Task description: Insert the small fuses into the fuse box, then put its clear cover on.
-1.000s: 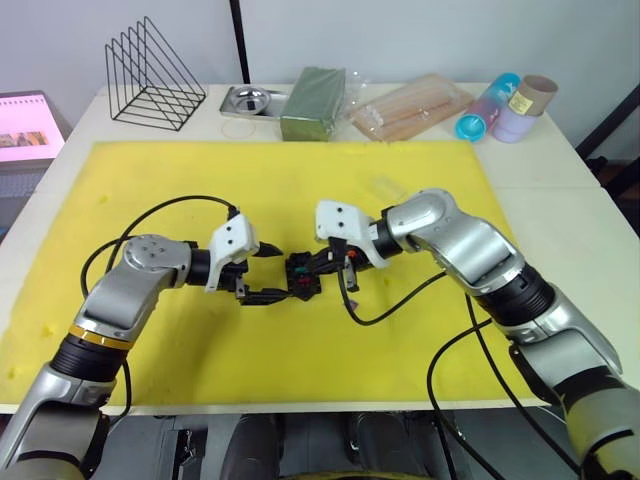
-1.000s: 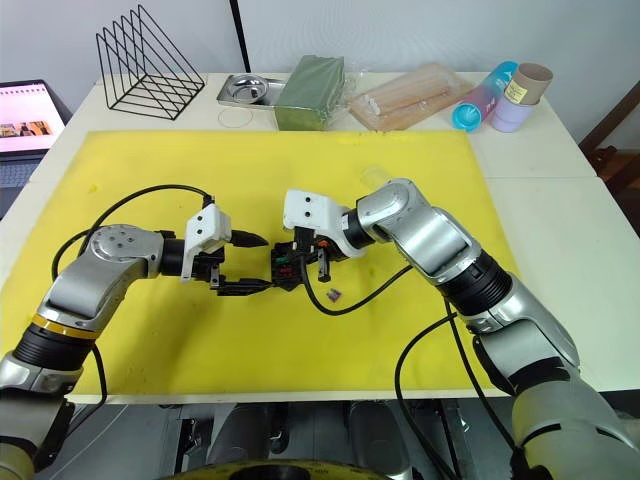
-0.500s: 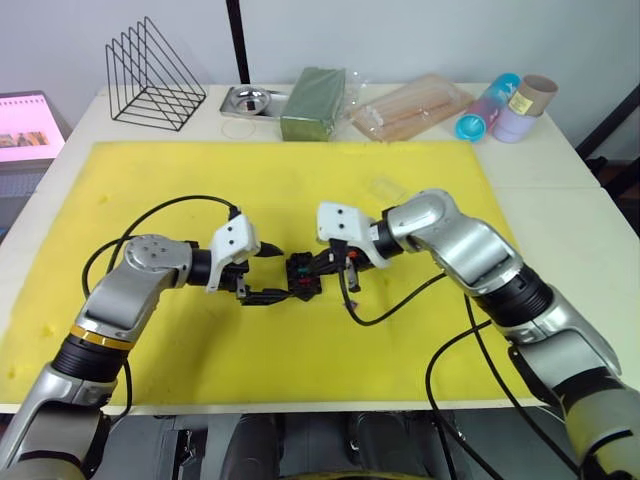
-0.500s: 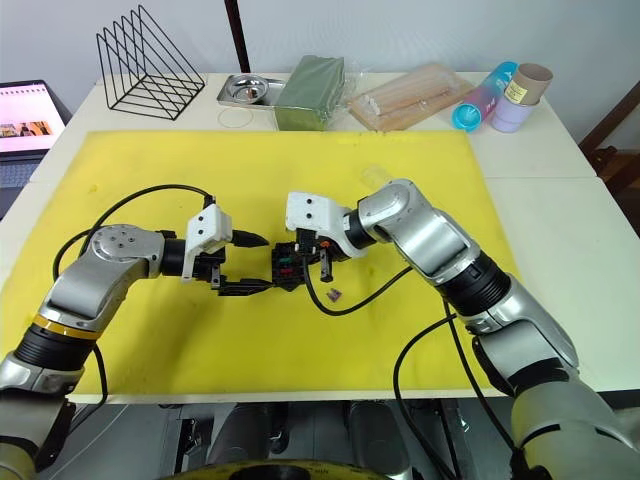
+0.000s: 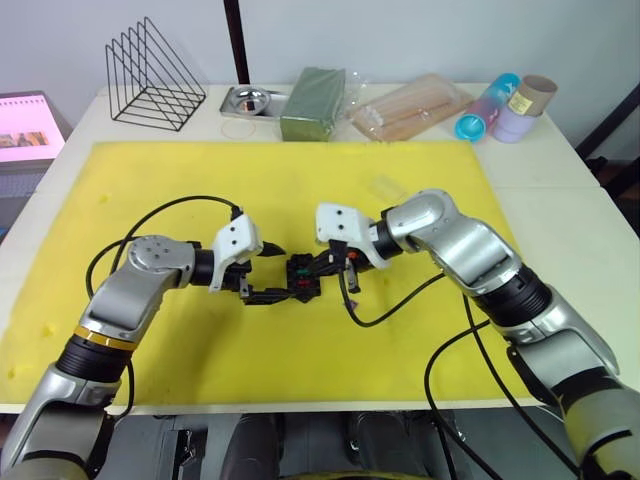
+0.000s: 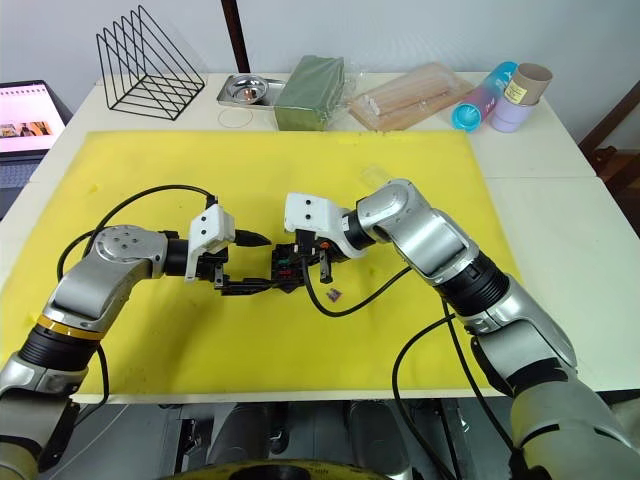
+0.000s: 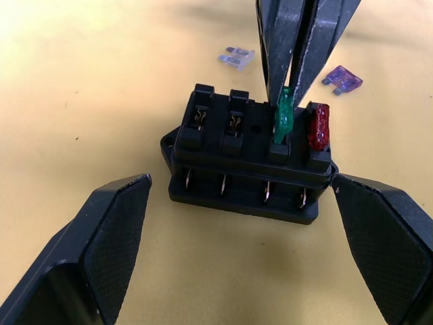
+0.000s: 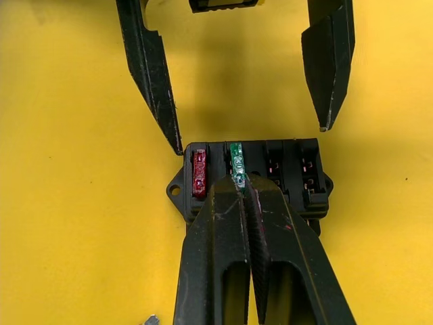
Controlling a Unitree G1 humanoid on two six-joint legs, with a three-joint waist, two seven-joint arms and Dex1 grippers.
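- Fuse box [image 7: 247, 159] sits on the yellow mat [image 5: 300, 190] at the centre of the head frames, a small black block with a row of slots on top, and it lies between the left gripper [image 7: 250, 271]'s fingers [image 7: 111, 237], which are spread wide to either side with one tip right at its end.
- Red fuse [image 7: 318, 126] is already seated in the end slot; the green fuse [image 7: 283, 115] stands in the slot next to it, still proud and leaning a little, pinched by the right gripper [image 8: 238, 177], whose fingers are closed on its top.
- My worry: pushing while the blade leans could jam it or bend its legs, and since nothing is clamping the box, the block may skid or tip on the soft mat.
- Letting go too early could leave the green one half in, and then the cover would not sit flat.
- Two slots are still bare, so the job looks about half done on the fuses.
- Two more fuses, a purple fuse [image 7: 342, 78] and a pale fuse [image 7: 237, 58], lie loose on the mat just beyond the box in the left wrist view; a sideways sweep of the fingers could flick them off.
- Clear cover [image 5: 385, 187] looks to be the faint transparent piece further up the mat, above the right arm, though I can't be sure.
- At the top of the frame the worktop [image 5: 560, 170] carries a wire rack [image 5: 152, 78], a metal dish [image 5: 250, 99], a green block [image 5: 313, 102] and a bag of sticks [image 5: 410, 105], all well apart from the work.
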